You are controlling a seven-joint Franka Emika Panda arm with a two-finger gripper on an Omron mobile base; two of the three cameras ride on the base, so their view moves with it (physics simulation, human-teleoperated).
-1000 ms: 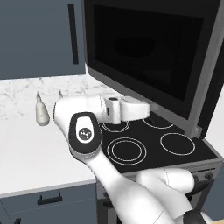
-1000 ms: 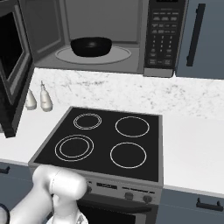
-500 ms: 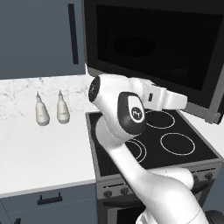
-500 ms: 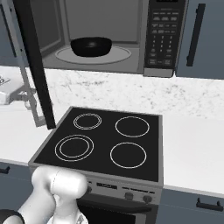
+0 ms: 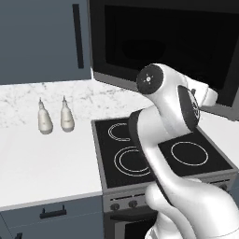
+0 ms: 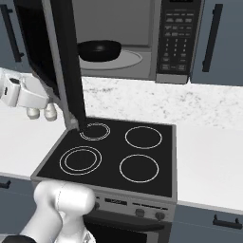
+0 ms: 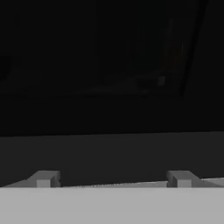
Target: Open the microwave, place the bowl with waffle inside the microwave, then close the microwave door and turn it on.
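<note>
- Bowl [image 6: 99,50] sits inside the microwave [image 6: 142,40], near the middle of the round turntable plate [image 6: 127,60], so I judge the placing step done and the door the job in hand. I cannot make out the waffle in it.
- The microwave door [image 6: 66,66] stands swung out on its left hinge, edge-on in the right base view, its lower corner hanging over the back left corner of the cooktop [image 6: 114,154].
- My gripper [image 6: 10,90] is on the outer side of that door, on the cooktop's side of the counter (I take this as the pushing position, since a door on a left hinge closes from there).
- In the hand view the dark glass is right ahead, and two grey fingertips [image 7: 43,178] stand wide apart, so the gripper is spread and holds nothing.
- I cannot tell whether the fingers touch the door.
- Two pale shakers [image 5: 55,116] stand together near the back edge of the counter, well to the left of the hand and clear of it.
- The keypad strip [image 6: 176,38] at the microwave's right side waits for the last step.
</note>
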